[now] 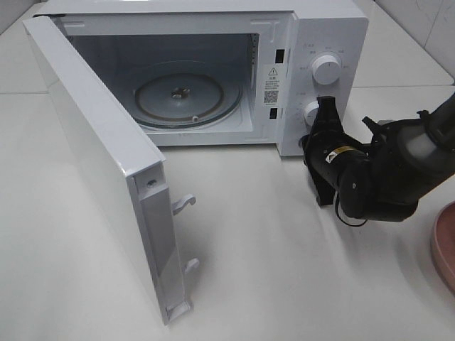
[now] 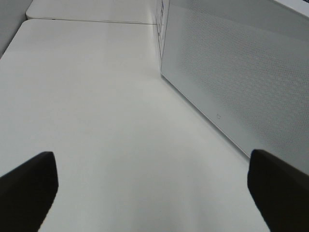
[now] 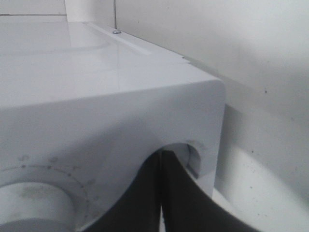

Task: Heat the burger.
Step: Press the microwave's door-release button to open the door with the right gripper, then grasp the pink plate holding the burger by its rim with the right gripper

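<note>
In my high view the white box-shaped microwave (image 1: 320, 42) fills the upper half of the frame, its door (image 1: 92, 156) swung wide to the left. The burger shows in none of my views, so I cannot place it. The right jaws are pressed shut on nothing, tips at the lower white dial (image 1: 311, 111) at centre right, and the left jaws stand wide apart, empty, over the white worktop (image 2: 96, 96).
</note>
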Motion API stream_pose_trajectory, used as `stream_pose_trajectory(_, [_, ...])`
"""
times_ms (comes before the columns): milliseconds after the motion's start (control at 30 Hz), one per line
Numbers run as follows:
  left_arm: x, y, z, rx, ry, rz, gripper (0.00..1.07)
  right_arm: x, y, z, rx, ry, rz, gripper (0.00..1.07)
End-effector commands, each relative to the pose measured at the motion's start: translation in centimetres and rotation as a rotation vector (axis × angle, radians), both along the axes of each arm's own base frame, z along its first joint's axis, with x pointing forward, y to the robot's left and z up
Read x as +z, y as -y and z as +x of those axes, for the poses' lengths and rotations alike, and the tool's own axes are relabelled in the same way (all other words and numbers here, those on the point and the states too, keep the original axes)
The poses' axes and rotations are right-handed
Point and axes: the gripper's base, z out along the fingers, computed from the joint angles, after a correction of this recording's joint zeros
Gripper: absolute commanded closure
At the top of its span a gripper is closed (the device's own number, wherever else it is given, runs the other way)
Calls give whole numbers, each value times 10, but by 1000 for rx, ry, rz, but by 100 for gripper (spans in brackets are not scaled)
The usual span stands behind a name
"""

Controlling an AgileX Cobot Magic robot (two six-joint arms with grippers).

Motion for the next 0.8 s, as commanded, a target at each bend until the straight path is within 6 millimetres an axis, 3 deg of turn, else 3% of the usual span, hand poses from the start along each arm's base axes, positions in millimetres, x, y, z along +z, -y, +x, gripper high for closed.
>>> stream_pose_trajectory(33, [0,0,-2,-11,14,-5,6,17,-6,1,49,104,21,107])
stream_pose_trajectory(100, [0,0,-2,-10,14,-4,6,13,-7,-10,103,20,33,107])
stream_pose_trajectory(400, [0,0,-2,-10,14,-4,6,22,-3,-26,143,-44,2,107])
stream_pose_trajectory(667, [0,0,-2,-10,14,-4,6,49,2,-43,226,-79,-114,107])
stream_pose_trajectory(800, [0,0,-2,-10,14,-4,6,68,4,-53,337,-117,-256,107])
